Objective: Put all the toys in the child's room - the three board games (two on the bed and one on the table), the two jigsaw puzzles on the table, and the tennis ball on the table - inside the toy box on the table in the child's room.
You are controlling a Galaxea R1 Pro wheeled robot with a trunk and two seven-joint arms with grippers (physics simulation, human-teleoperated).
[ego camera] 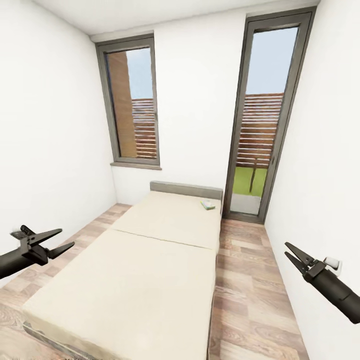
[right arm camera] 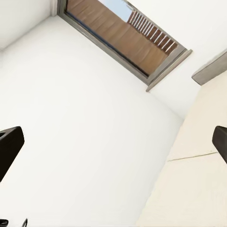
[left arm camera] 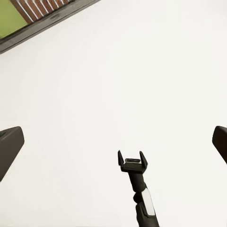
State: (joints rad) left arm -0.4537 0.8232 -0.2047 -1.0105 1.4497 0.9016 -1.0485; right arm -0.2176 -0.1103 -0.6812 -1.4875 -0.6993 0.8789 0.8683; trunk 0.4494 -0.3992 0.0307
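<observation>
Box (ego camera: 207, 204) on bed (ego camera: 150, 260): print unreadable.

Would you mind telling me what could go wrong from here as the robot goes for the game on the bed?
1. The one small flat box in view lies at the far end of the bed, near the headboard; reaching from the foot may overstretch an arm.
2. The floor strip along the bed's right side looks narrow, so the base could clip the mattress or wall.
3. Both the left gripper and the right gripper are open and empty; the thin box may slide when grasped.
</observation>
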